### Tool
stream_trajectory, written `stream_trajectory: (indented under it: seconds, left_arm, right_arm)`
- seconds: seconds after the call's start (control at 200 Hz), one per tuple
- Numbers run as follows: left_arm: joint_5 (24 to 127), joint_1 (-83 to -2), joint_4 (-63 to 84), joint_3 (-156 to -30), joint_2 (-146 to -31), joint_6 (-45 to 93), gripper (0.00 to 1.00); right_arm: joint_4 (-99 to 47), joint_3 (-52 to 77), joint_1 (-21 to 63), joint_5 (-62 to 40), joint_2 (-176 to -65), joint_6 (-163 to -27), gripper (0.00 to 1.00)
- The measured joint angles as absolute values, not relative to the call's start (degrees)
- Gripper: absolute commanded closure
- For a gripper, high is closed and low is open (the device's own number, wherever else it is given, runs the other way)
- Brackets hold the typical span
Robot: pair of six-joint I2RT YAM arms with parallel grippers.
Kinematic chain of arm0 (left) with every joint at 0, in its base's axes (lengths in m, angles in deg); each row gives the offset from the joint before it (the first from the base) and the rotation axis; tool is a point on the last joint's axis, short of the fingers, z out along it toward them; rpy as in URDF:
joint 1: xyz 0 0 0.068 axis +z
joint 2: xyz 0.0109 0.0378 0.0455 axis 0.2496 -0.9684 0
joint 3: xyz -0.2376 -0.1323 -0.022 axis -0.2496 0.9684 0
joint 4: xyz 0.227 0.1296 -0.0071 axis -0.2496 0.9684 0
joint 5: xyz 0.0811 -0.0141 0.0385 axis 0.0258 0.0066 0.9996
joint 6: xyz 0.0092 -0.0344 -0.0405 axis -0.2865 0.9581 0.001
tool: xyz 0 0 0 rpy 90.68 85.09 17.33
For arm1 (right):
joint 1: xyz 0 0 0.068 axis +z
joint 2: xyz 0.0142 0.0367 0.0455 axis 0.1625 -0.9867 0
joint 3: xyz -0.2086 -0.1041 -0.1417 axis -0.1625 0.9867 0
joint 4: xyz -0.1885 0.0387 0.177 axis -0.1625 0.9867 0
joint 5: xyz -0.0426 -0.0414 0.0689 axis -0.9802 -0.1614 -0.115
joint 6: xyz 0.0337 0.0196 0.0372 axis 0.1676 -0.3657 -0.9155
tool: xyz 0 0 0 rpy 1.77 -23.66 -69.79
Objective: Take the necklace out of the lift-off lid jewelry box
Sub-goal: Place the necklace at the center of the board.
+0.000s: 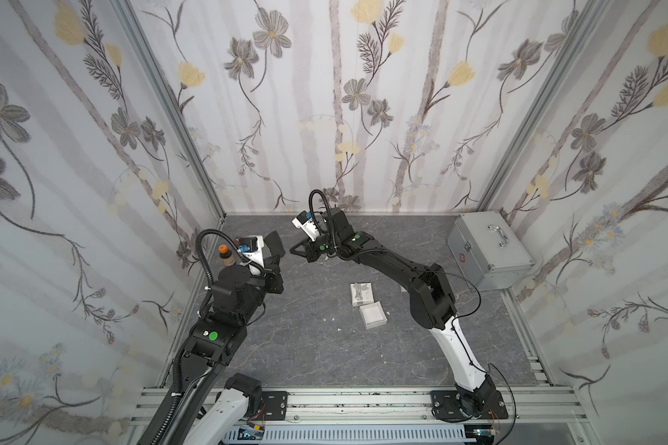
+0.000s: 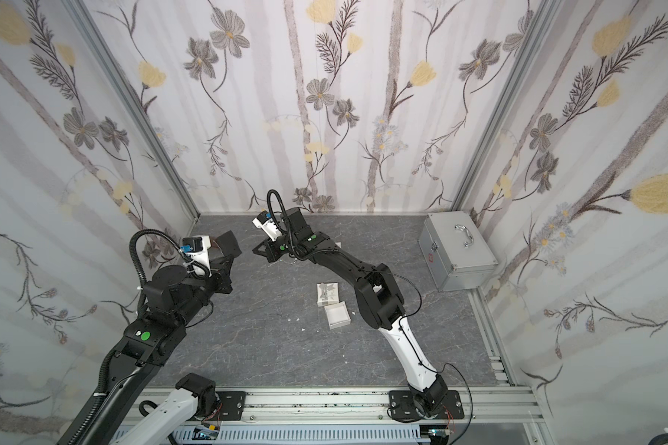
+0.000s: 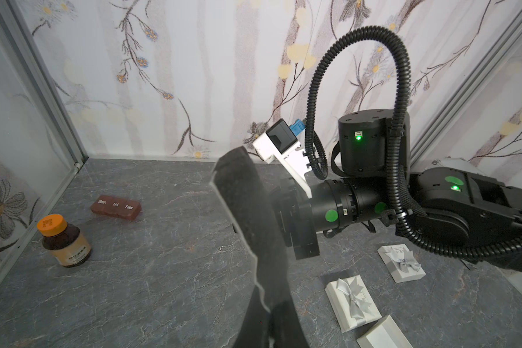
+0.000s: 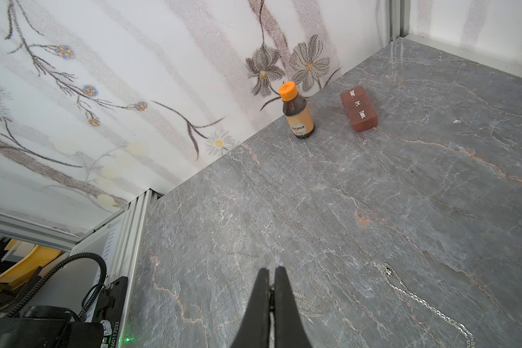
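Observation:
The white jewelry box base (image 1: 373, 314) stands open at mid-table, and its lid with a silver bow (image 1: 361, 293) lies just behind it; both also show in the left wrist view, the lid (image 3: 353, 301) and the base (image 3: 383, 334). My left gripper (image 3: 270, 313), raised at the left (image 1: 272, 262), is shut on a black foam pad (image 3: 244, 205) that stands up from its jaws. My right gripper (image 4: 271, 271) hovers at the far centre (image 1: 297, 248), shut and empty. The thin silver necklace chain (image 4: 404, 286) lies on the table near it.
A brown bottle with an orange cap (image 4: 297, 113) and a red-brown pill organizer (image 4: 359, 108) stand near the far left wall. A metal case (image 1: 486, 250) sits at the far right. A second bowed white box (image 3: 401, 262) lies by the right arm.

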State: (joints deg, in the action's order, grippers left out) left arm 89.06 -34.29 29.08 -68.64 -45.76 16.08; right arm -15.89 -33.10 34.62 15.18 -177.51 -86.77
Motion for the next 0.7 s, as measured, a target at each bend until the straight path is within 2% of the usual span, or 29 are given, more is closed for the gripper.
stream_trajectory:
  seconds: [0.185,0.46,0.699]
  left_arm:
    - [87.73,-34.11,28.03,-68.64,-46.48,16.34,1.0]
    - [85.3,-34.0,27.35,-68.64,-47.92,16.76,1.0]
    - [81.96,-34.0,25.95,-68.64,-51.44,16.93,1.0]
  right_arm:
    - [-15.67,-31.57,34.27,14.33,-177.18,-86.51,1.0]
    - [-13.2,-15.99,27.67,8.15,-171.37,-86.84,1.0]
    - [-10.4,-11.79,24.01,2.51,-170.58,-87.23,0.94]
